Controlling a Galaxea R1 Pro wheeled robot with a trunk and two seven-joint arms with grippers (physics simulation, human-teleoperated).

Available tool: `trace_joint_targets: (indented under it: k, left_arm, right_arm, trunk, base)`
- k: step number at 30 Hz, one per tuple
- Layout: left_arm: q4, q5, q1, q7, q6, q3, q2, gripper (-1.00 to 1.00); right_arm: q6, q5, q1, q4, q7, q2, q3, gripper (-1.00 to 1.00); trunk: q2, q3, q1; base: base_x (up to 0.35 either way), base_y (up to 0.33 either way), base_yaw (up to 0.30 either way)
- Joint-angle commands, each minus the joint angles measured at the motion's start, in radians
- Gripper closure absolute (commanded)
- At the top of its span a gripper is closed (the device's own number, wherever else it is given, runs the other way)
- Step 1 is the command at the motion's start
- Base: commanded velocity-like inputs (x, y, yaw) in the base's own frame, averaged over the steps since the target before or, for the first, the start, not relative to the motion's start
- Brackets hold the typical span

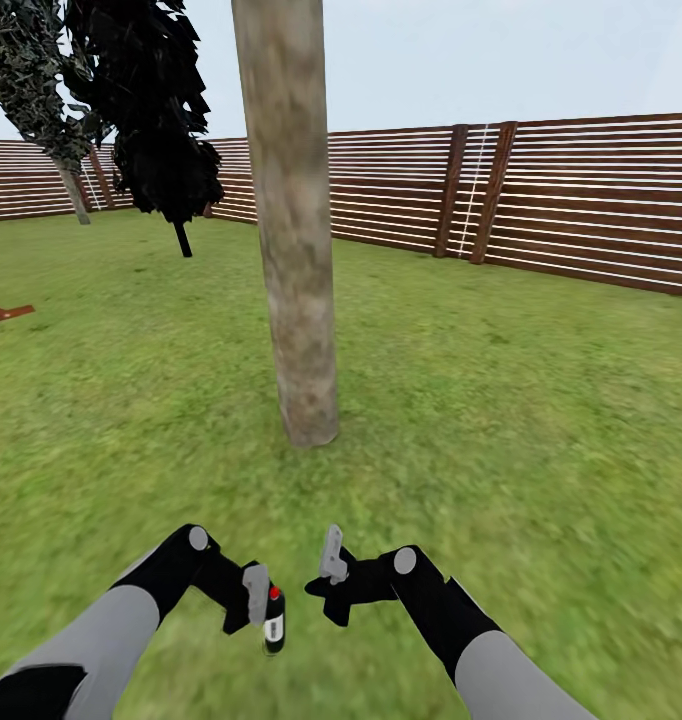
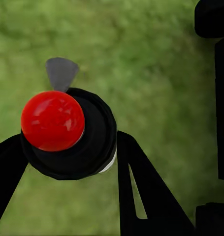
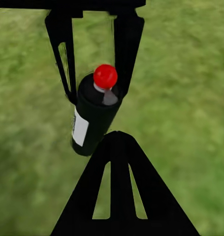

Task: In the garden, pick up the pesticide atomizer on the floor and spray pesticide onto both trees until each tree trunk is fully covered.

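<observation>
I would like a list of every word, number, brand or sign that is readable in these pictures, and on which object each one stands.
No text can be read in any view.
The pesticide atomizer, held in the left pincer, has a white label: it looks blank, with no letters or numbers to make out.
The tree trunk, the fence and the robot's arms show no writing or signs.

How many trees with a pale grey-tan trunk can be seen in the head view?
2. One tree trunk rises from the grass straight ahead of the robot, its crown cut off above the picture. The second tree stands far back at left by the fence. Others may lie outside the picture.
</observation>
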Motion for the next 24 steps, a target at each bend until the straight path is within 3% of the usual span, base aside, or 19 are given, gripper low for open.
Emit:
trace_joint_targets:
  k: [1, 8, 24]
  left_arm:
    - [-0.003, 0.005, 0.000, 0.000, 0.001, 0.000, -0.003, 1.00]
    - [-0.003, 0.017, 0.005, -0.003, 0.002, -0.003, -0.030, 1.00]
    - [-0.003, 0.016, 0.009, -0.003, 0.002, -0.006, -0.053, 1.00]
  right_arm:
    - [0.000, 0.000, 0.000, 0.001, 0.000, 0.000, 0.000, 1.00]
    - [0.000, 0.001, 0.000, 0.003, -0.001, 0.000, 0.000, 1.00]
    - [-0.001, 0.002, 0.000, 0.001, -0.001, 0.000, 0.000, 1.00]
  trunk:
    - [0.000, 0.000, 0.000]
    - [0.000, 0.000, 0.000]
    - [0.000, 0.000, 0.000]
  base:
    - [0.000, 0.000, 0.000]
    - [0.000, 0.000, 0.000]
    - [0.000, 0.000, 0.000]
